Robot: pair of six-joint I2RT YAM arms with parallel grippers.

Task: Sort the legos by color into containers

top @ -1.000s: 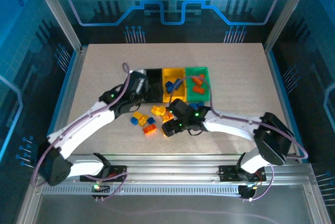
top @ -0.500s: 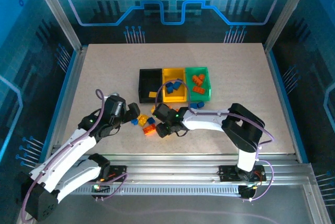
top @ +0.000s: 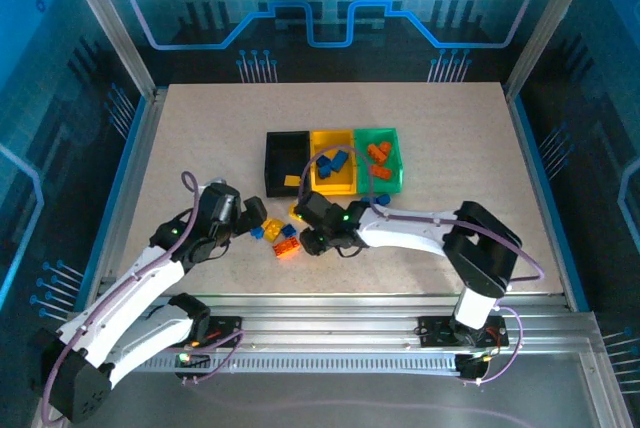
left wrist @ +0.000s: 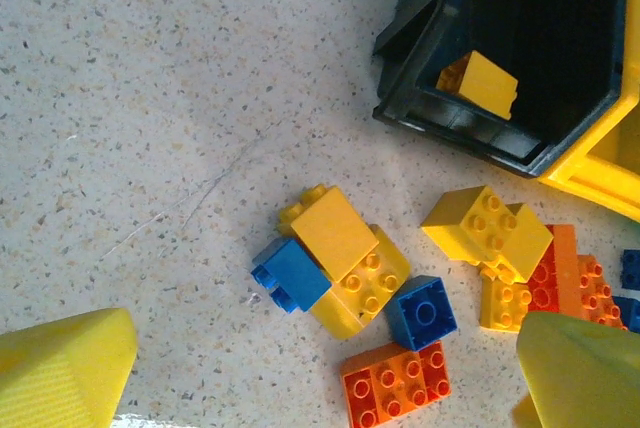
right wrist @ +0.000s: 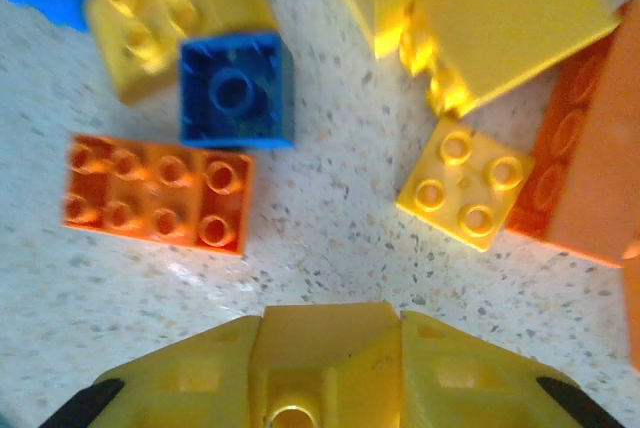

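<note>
1. Legos (top: 282, 238) lay in a loose heap on the table (top: 190, 128), just in front of the containers (top: 310, 163) and between the two grippers. The black bin (top: 285, 153) held one yellow piece, the yellow bin (top: 340, 184) blue ones, the green bin (top: 386, 186) orange ones.
2. Left gripper (top: 254, 214) hung over the heap's left edge, jaws spread wide, with nothing between the fingers (left wrist: 65, 368).
3. Right gripper (top: 308, 241) sat low at the heap's right side. Its jaws were drawn narrow around what looked like a yellow brick (right wrist: 322, 348), the pads flat on two opposite side walls.
4. Each piece was judged light, hard and stiff, with smooth sides that could slip. The best hold was square across two flat side walls, and across the short width on a long piece, never on the studs or a corner.
5. The orange two-by-four brick (right wrist: 155, 193) lay studs up, its long axis running side to side in the right wrist view.
6. The blue brick (right wrist: 237, 88) appeared upside down, showing a single ring.
7. The yellow two-by-two brick (right wrist: 465, 183) was square, studs up, turned cornerwise to the jaws.
</note>
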